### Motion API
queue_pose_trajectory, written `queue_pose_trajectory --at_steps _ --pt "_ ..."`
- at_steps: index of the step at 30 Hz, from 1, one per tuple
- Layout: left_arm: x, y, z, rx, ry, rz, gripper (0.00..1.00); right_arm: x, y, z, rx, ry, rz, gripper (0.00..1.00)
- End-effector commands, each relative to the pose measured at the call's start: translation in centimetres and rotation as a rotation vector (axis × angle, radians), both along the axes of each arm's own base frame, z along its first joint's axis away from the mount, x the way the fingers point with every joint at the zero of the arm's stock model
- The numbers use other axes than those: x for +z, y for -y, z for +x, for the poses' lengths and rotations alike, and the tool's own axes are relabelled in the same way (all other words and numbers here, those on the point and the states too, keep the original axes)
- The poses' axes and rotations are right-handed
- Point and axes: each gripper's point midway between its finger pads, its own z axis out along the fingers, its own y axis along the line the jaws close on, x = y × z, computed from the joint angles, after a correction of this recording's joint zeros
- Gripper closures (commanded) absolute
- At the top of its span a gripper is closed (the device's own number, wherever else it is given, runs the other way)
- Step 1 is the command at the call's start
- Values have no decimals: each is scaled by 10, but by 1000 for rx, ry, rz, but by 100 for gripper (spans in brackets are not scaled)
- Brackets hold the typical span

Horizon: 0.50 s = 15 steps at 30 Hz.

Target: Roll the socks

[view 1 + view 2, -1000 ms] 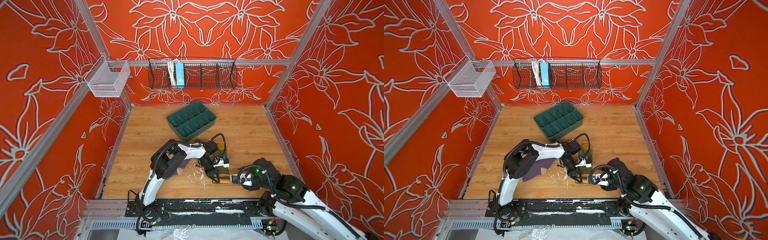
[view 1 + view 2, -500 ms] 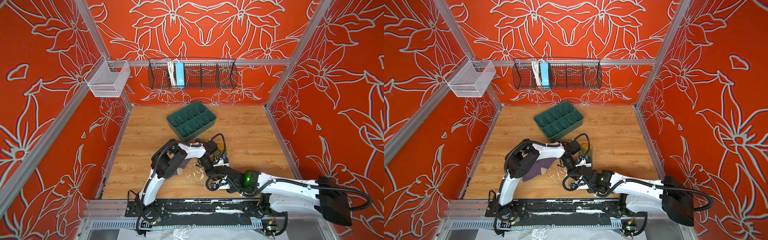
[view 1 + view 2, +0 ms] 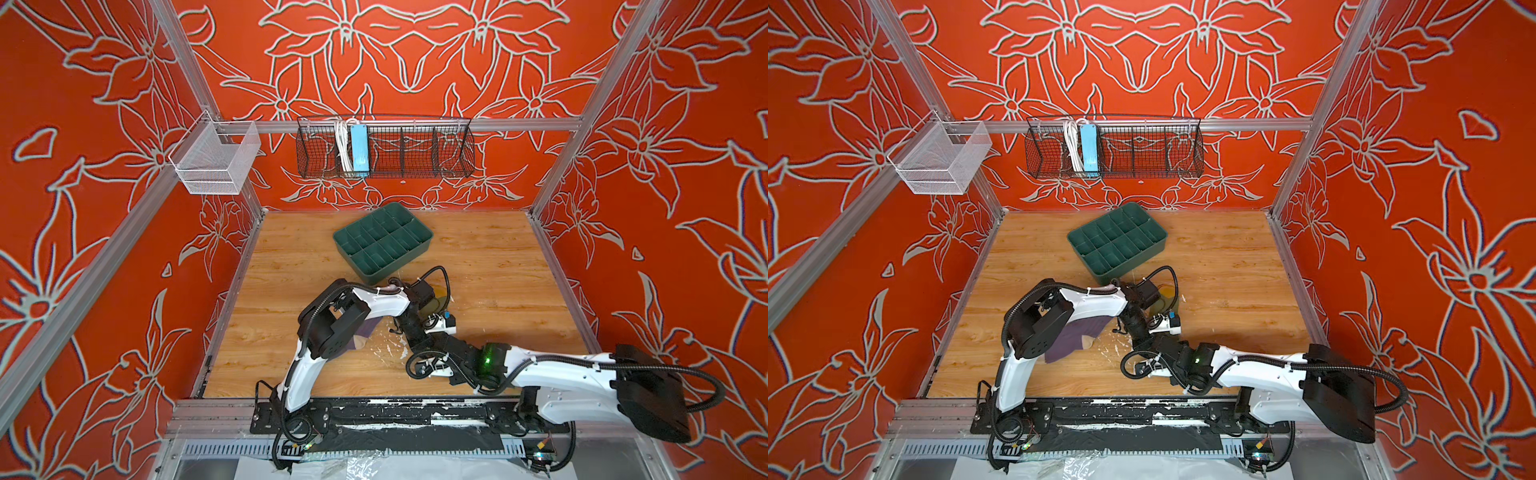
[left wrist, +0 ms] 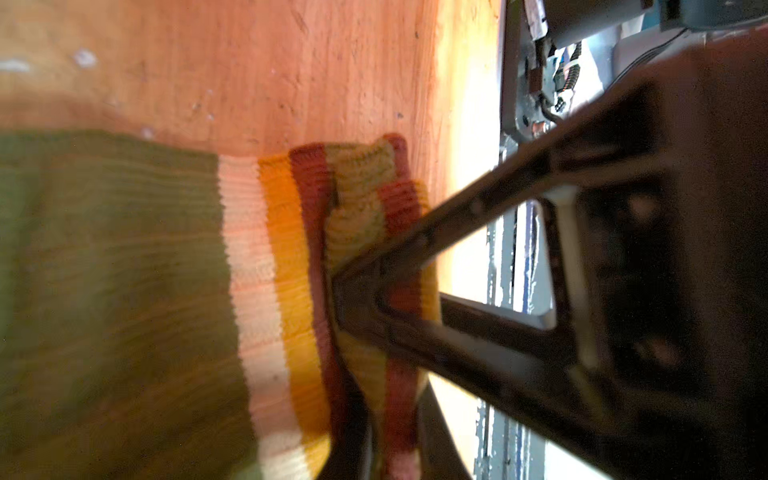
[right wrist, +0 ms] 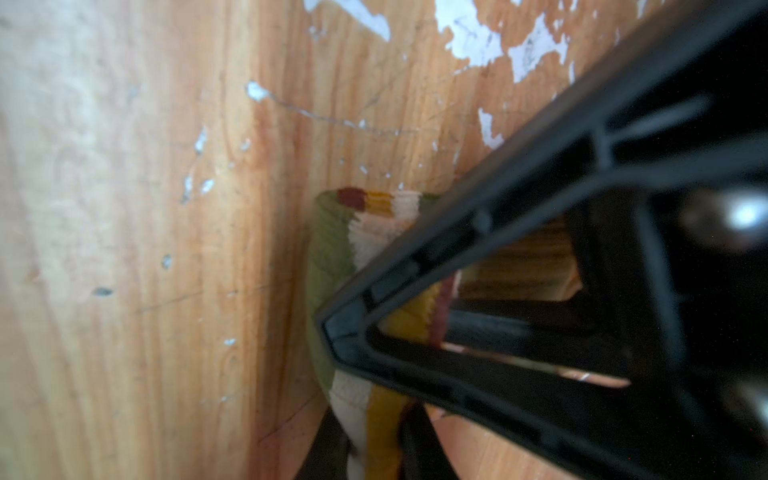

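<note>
The olive green sock [image 4: 124,291] with cream, orange and brown stripes lies flat on the wooden table, its cuff folded up. In the left wrist view, my left gripper [image 4: 392,449] is shut on that cuff, with a dark finger on each side of it. My right gripper [image 5: 374,449] is shut on the striped cuff [image 5: 386,419] of the same sock. In both top views the two grippers meet near the table's middle, left gripper [image 3: 413,337] against right gripper [image 3: 430,341]. Only a patch of the olive sock [image 3: 438,294] shows there. The purple sock [image 3: 1073,337] lies under the left arm.
A green divided tray [image 3: 419,245] stands behind the arms. A black wire basket [image 3: 451,149] hangs on the back rail and a white mesh basket [image 3: 216,166] on the left wall. White scuffs [image 3: 388,349] mark the wood near the front edge.
The right arm has unfolded and reached left across the table until its gripper met the left gripper, then closed on the olive sock's cuff. The left arm has stayed in place.
</note>
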Motion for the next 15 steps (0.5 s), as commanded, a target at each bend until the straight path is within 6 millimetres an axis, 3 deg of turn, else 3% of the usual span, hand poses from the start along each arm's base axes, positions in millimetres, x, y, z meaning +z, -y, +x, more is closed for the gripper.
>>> queue_pose_trajectory --at_steps 1,6,7,11,15 --pt "-8 -19 8 16 137 83 68 -17 14 -19 24 -99 -63 97" --pt "43 -19 31 93 383 -19 46 -17 14 -36 52 -195 -64 100" --pt "58 -22 38 116 459 -39 1 -17 14 -40 61 -224 -59 100" --pt "106 -50 66 219 769 -36 3 -11 11 -51 55 -335 -38 100" --pt "162 -105 94 362 1152 28 3 -3 7 -60 20 -494 -29 100"
